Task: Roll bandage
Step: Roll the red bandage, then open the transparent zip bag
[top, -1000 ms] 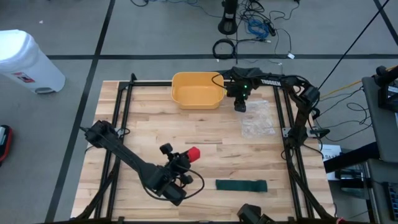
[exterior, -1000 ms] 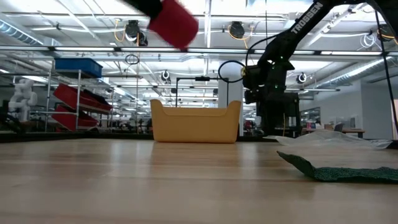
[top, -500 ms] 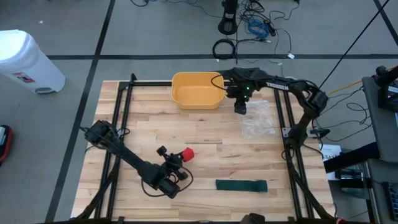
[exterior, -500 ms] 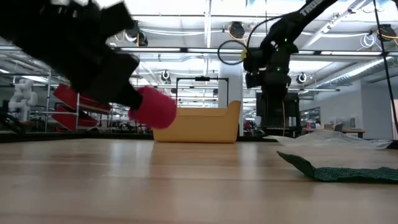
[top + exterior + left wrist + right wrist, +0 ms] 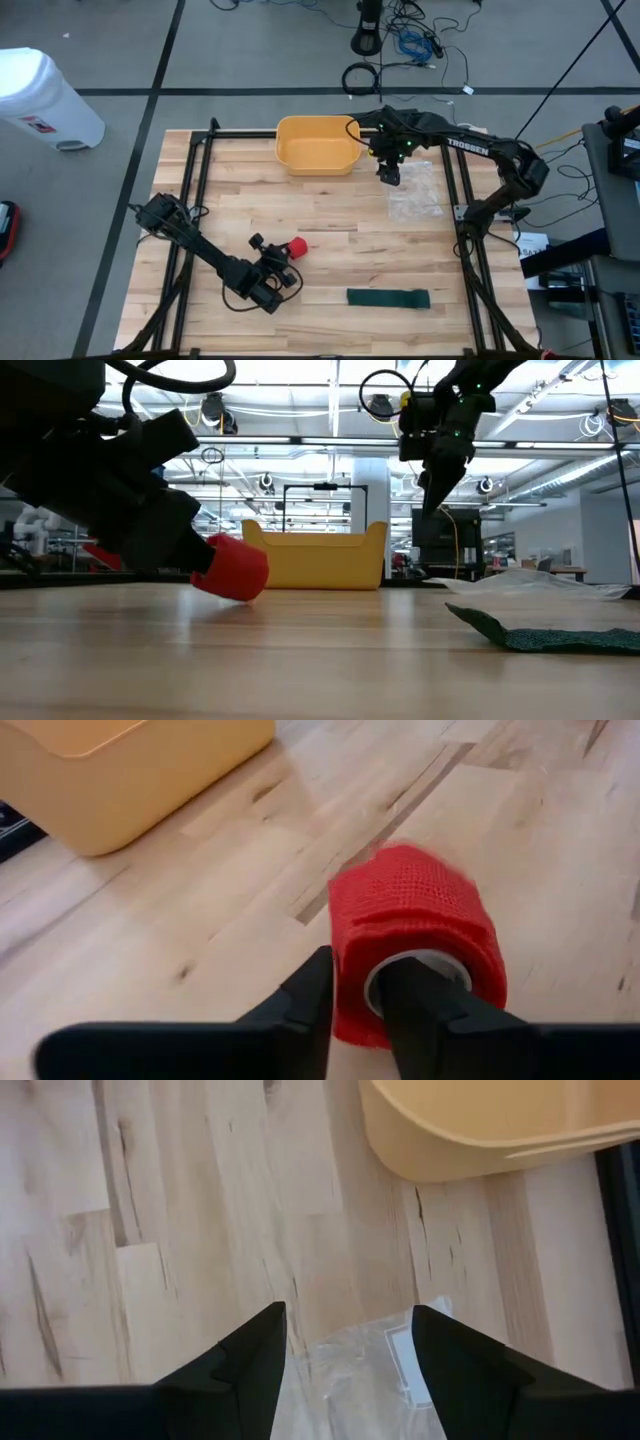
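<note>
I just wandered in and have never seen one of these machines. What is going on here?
The left gripper holds a red bandage roll down at the wooden table, one finger inside its core and one outside. A green bandage strip lies flat nearby. The right gripper, fingers open, hangs over a clear plastic bag beside a yellow bin, holding nothing.

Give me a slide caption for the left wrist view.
Left pincer pinching the wall of a red bandage roll on the wooden table.
</note>
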Controlling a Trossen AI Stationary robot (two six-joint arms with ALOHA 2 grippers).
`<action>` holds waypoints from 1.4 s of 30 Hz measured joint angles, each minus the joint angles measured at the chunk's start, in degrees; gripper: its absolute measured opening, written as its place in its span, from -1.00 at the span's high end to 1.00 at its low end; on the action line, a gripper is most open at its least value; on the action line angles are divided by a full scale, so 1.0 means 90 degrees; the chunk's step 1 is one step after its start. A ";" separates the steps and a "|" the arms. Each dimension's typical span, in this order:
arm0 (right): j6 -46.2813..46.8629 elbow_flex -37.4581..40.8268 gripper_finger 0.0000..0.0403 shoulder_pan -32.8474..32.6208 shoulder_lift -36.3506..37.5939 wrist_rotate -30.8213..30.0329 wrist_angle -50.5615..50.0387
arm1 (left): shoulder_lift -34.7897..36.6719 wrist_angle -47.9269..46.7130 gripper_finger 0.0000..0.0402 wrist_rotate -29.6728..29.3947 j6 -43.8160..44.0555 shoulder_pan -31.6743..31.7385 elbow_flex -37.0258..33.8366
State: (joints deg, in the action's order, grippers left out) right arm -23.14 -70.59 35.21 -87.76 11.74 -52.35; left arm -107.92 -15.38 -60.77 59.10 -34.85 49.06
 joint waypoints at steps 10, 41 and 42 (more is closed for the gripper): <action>0.0129 0.0000 0.00 -0.0008 0.0016 0.0001 -0.0422 | 0.0005 -0.0055 0.19 0.0266 -0.0216 -0.0048 0.0052; -0.0786 0.1031 0.00 0.1109 0.0014 -0.0296 -0.0089 | 0.3475 -0.1205 -0.11 0.0177 -0.2777 -0.0139 0.1268; -0.0788 0.1103 0.00 0.1313 0.0014 -0.0322 0.0011 | 0.3527 -0.1030 -0.11 0.0179 -0.3035 -0.0117 0.1355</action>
State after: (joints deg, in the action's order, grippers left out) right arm -30.23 -60.66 47.02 -87.64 8.85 -52.25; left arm -76.17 -24.65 -59.16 31.78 -35.90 61.25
